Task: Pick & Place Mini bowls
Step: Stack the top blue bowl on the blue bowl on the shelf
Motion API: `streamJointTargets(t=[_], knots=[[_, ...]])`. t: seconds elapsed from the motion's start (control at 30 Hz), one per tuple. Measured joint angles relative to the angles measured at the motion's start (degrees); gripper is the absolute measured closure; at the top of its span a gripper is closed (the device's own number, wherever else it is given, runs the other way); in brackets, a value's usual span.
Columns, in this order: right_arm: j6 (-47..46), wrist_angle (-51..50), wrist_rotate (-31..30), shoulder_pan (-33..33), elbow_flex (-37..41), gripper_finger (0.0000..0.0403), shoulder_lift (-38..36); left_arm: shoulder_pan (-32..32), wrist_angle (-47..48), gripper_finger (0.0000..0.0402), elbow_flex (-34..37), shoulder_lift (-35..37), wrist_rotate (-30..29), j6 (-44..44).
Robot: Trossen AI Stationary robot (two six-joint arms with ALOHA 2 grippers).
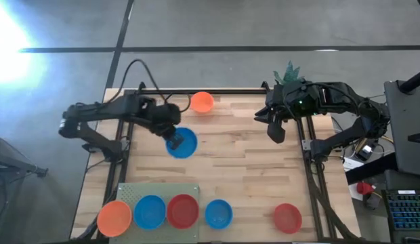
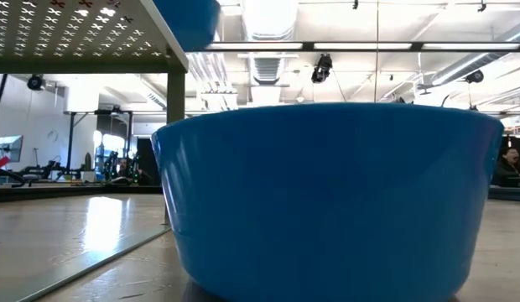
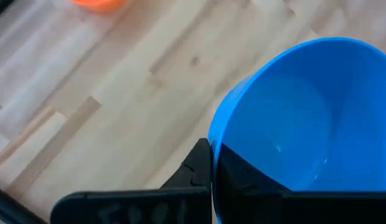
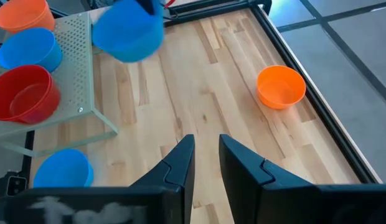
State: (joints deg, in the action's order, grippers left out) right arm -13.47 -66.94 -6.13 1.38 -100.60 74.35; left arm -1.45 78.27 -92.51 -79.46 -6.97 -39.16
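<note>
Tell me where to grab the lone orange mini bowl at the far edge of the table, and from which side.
Grip the rim of the orange mini bowl: one finger inside, one outside the wall, coming down from above. It sits upright, mouth up, with the black frame rail close on its far side and bare wood on the others, so any other side is probably reachable. The left gripper is shut on a blue mini bowl by its rim, so the idle right gripper suits.

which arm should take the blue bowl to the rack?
Left. The left gripper already pinches the blue bowl by its rim, close to the rack. The right gripper hangs empty across the table.
</note>
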Motion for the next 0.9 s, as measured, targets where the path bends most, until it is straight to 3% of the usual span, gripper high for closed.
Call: streamJointTargets(t=[0.2, 0.43, 0.67, 0.9], knots=[[0.0, 0.0, 0.02, -0.01, 0.0, 0.0335, 0.02, 6.77, 4.81, 0.0401, 0.0, 2.96, 3.01, -0.37], [-0.01, 0.17, 0.02, 0.01, 0.0, 0.0335, 0.02, 19.69, 7.42, 0.0401, 0.0, 4.73, 5.55, 2.38], [0.0, 0.65, 0.01, 0.01, 0.02, 0.0335, 0.0, 30.68, 7.26, 0.0401, 0.0, 3.94, 6.26, -1.82], [-0.02, 3.09, 0.02, 0.01, 0.02, 0.0335, 0.02, 36.17, 4.29, 0.0401, 0.0, 1.02, 8.01, -3.2]])
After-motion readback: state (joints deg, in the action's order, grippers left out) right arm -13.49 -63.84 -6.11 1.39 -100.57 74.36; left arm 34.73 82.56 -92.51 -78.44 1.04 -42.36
